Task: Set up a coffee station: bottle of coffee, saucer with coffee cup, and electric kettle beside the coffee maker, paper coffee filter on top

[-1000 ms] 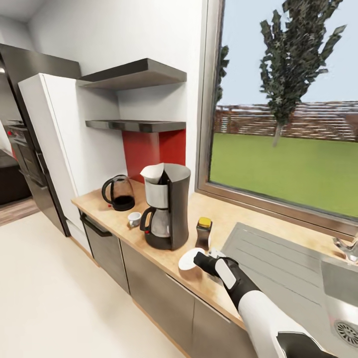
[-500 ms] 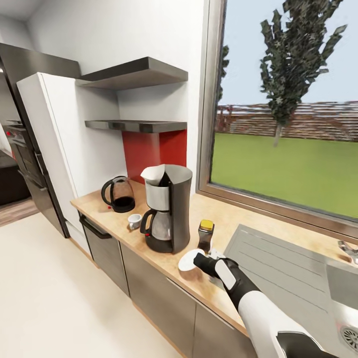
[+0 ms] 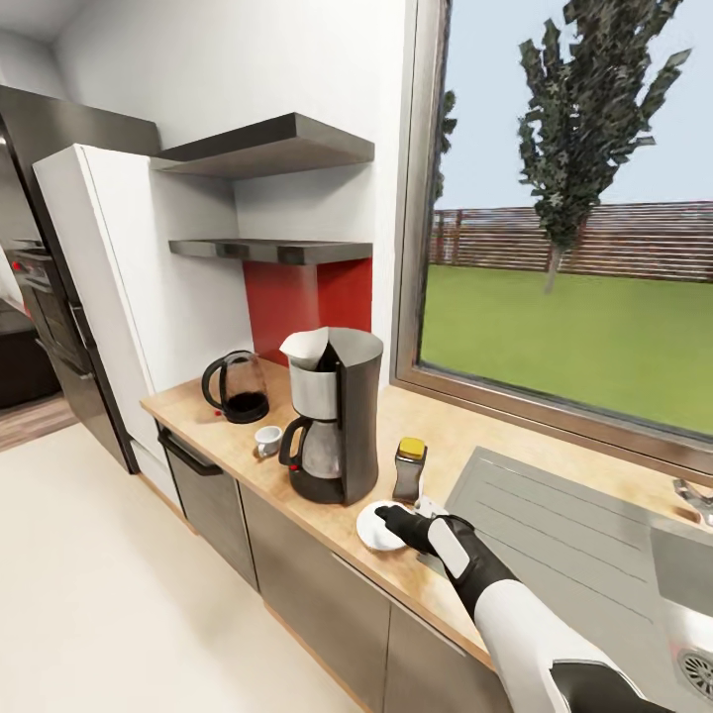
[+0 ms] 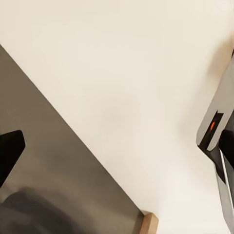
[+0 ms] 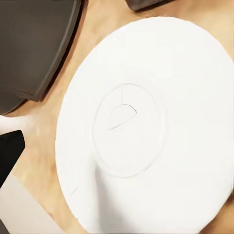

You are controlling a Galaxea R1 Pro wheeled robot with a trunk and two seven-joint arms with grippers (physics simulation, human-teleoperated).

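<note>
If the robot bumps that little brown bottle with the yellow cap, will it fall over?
It might. The bottle of coffee is taller than wide and stands on a small base, so a knock near its cap could probably tip it. It looks small, so likely light. The coffee maker beside it looks far steadier.

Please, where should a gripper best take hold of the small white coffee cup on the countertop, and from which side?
Probably from above, pinching the rim of the coffee cup. It stands upright with its mouth open, apart from the electric kettle and close beside the coffee maker, so the top is the freest side. Its handle is too small to judge.
</note>
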